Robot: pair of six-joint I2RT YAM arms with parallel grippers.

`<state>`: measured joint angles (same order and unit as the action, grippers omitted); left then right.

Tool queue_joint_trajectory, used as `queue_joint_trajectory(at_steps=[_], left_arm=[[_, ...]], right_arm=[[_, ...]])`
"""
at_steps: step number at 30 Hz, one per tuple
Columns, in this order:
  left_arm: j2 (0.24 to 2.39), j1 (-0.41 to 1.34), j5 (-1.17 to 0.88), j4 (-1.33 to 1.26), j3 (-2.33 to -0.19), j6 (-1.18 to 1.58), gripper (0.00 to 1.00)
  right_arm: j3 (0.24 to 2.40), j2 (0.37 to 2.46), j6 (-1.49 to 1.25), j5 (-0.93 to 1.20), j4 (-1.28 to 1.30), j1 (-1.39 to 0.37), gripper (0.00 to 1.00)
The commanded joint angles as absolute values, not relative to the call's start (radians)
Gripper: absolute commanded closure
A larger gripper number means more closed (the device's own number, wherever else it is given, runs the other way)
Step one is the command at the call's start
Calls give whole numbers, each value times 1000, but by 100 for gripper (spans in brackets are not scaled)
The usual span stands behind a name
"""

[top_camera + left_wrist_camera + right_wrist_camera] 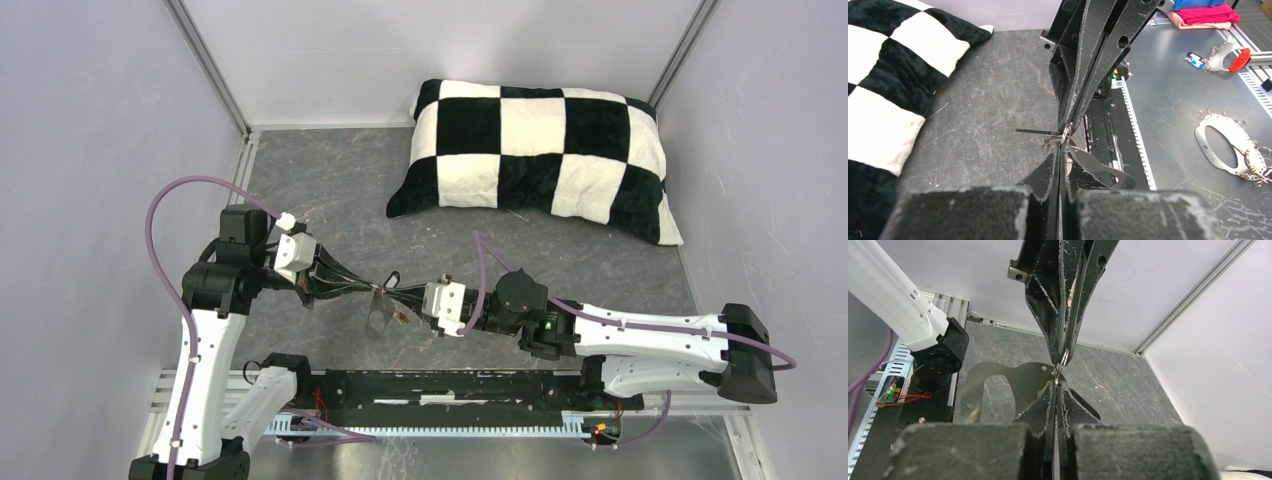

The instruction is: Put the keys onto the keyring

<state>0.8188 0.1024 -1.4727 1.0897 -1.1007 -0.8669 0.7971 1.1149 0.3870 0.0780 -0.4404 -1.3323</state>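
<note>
Threading step, apparently: left hand and right hand, both with jaws together, meet tip to tip on a wire ring at the keyring's edge. They hang over the table's 6 o'clock side. The next move calls for fine twisting.

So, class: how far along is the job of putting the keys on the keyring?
Done: the keyring is picked up, hanging between the arms. In hand: the left gripper and right gripper, both shut, pinch its small ring tip to tip. Left: threading the keys; whether any is already on cannot be told from these views.
</note>
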Motion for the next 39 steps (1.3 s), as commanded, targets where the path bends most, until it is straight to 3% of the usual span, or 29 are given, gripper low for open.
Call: queue_joint_trajectory(at_steps=[1,39], left_arm=[[812,104,-1502,1068,-1143,-847,98],[773,105,-1450,1066,-1111,-842,98]], right_arm=[[801,1112,383,89,-488,-1343,99],[811,1113,408,57,-500,-1345,99]])
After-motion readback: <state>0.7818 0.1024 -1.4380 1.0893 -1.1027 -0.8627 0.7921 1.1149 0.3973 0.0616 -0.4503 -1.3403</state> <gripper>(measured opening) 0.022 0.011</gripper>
